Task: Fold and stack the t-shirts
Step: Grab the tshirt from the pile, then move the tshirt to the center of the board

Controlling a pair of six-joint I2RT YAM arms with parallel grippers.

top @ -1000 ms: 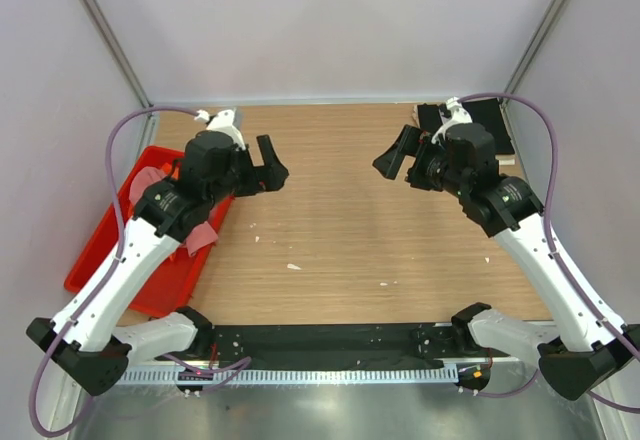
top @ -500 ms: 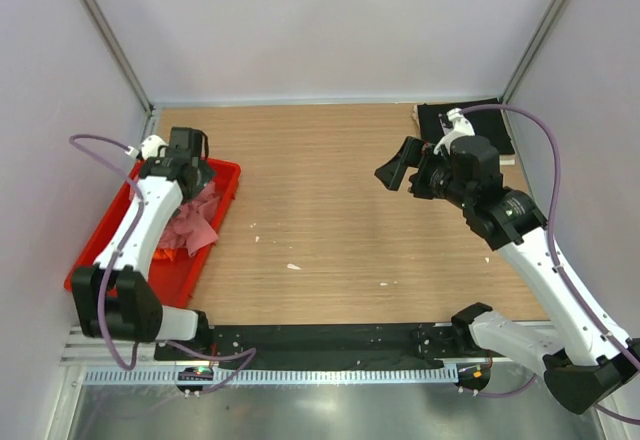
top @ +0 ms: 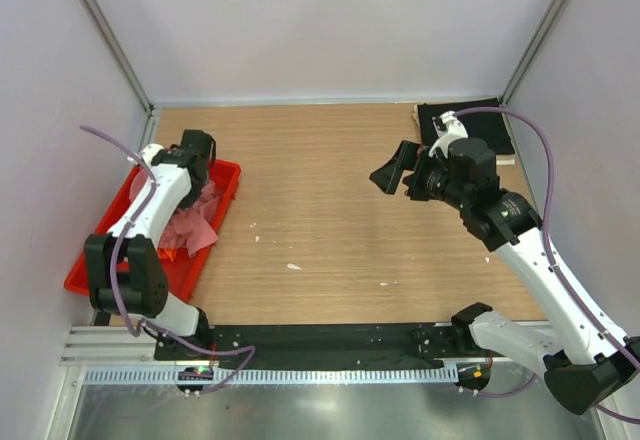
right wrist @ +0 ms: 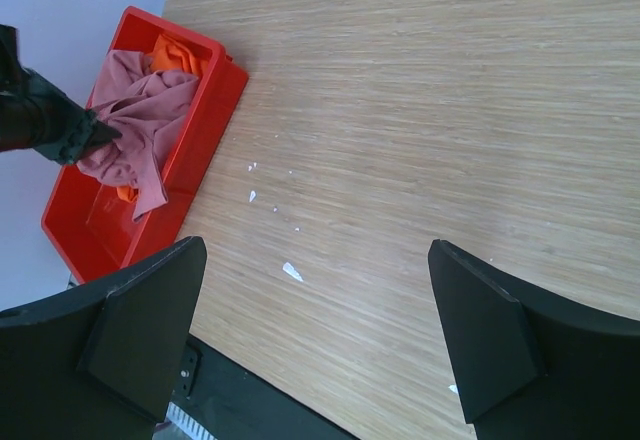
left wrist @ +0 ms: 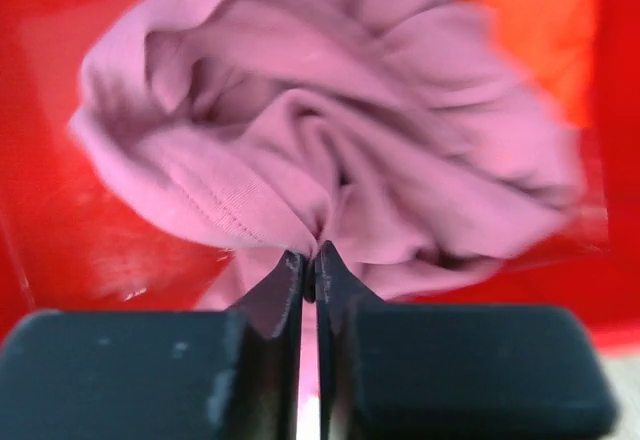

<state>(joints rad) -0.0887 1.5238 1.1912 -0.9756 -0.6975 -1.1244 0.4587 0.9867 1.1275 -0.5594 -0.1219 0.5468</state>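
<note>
The left arm is being held stretched out to the left, its elbow folded back near the table's near edge and its wrist angled down into the red tray (top: 82, 272). The left gripper (left wrist: 310, 256) is being pressed nearly closed, a fold of the rose-red t-shirt (left wrist: 330, 130) being pinched between its fingertips. This shirt is lying crumpled in the tray, with the orange t-shirt (right wrist: 172, 55) being partly covered beneath it. The right arm is being held raised over the right side of the wooden table (top: 320, 190), and the right gripper (top: 392, 172) is being kept spread wide, nothing being grasped. The black t-shirt (top: 490, 120) is lying at the far right corner of the table, behind that arm.

Compared with a second ago, the left arm is no longer being held over the table with its jaws apart: it has been swung out over the tray, lowered, and closed on the cloth. The right arm has been shifted only slightly, and its jaws are being left as wide as before.
</note>
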